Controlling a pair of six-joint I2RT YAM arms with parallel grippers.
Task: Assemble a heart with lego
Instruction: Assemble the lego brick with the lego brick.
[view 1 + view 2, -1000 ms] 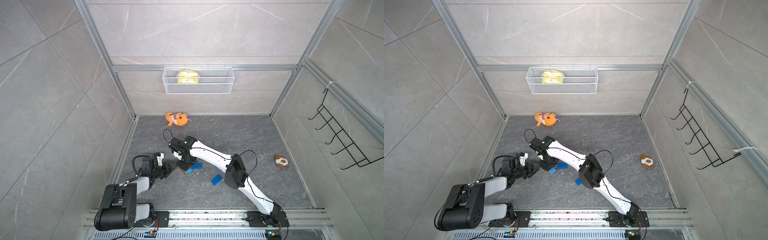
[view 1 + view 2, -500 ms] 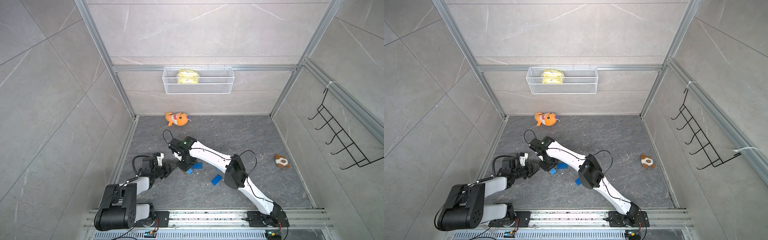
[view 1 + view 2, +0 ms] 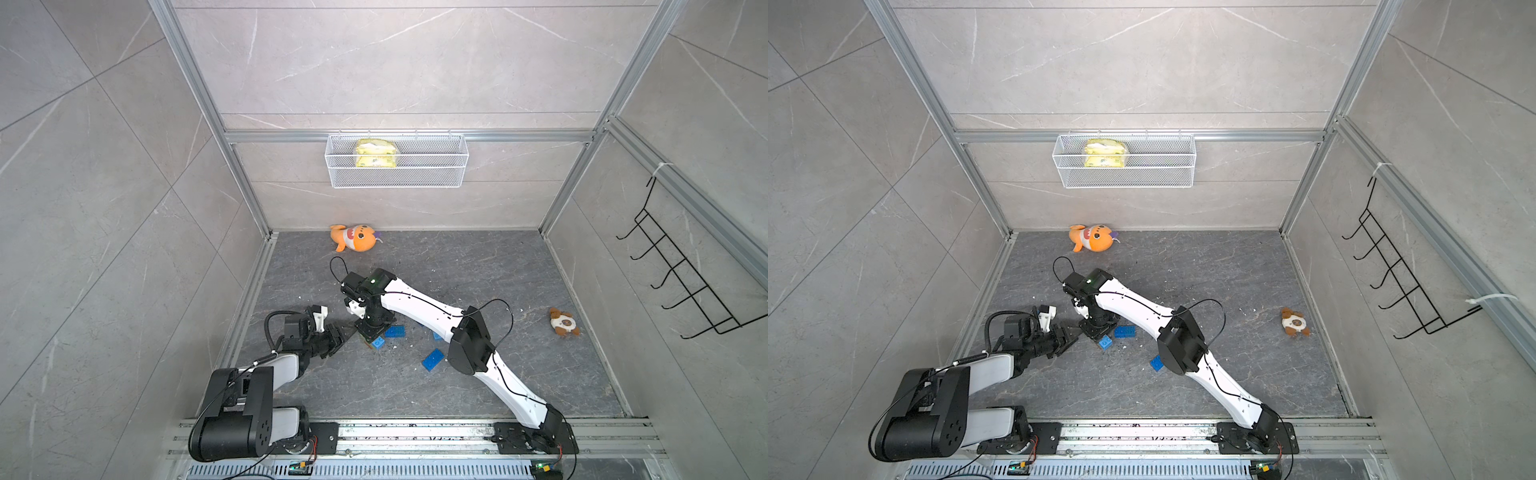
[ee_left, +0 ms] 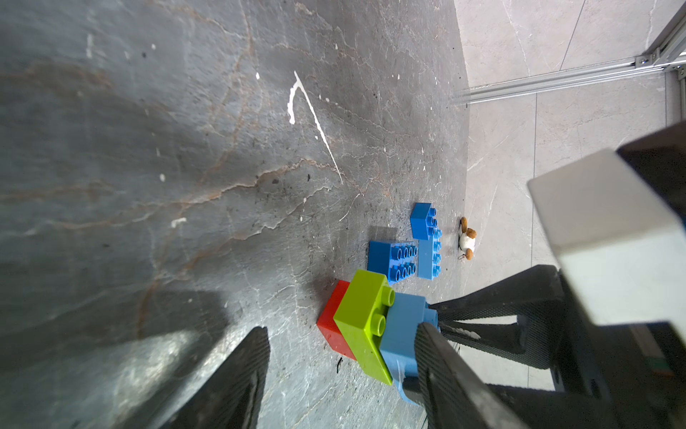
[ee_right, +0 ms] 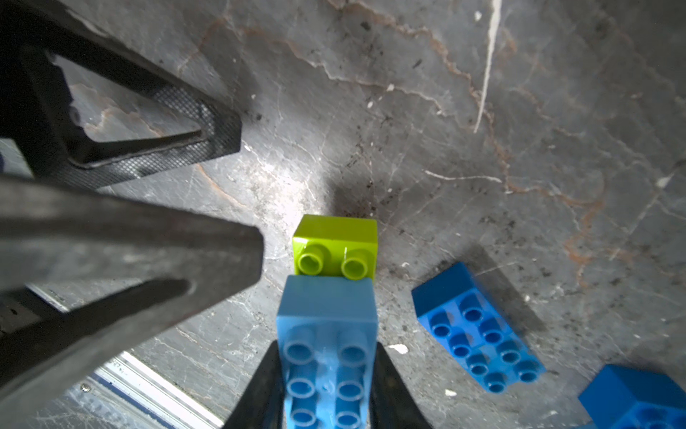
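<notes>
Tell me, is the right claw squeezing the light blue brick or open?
Squeezing. In the right wrist view, the right gripper has fingers pressed on both sides of the light blue brick.

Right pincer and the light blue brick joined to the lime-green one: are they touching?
Touching. The right wrist view shows the right pincer clamping the light blue brick, a finger flush against each side, no gap.

Left arm: low at lower left of frame in both top views, forearm reaching toward centre. Left gripper: jaws spread, tips just beside the right gripper. Right arm: stretched from lower right to centre, wrist pointing down, jaws pinched on the light blue brick.
</notes>
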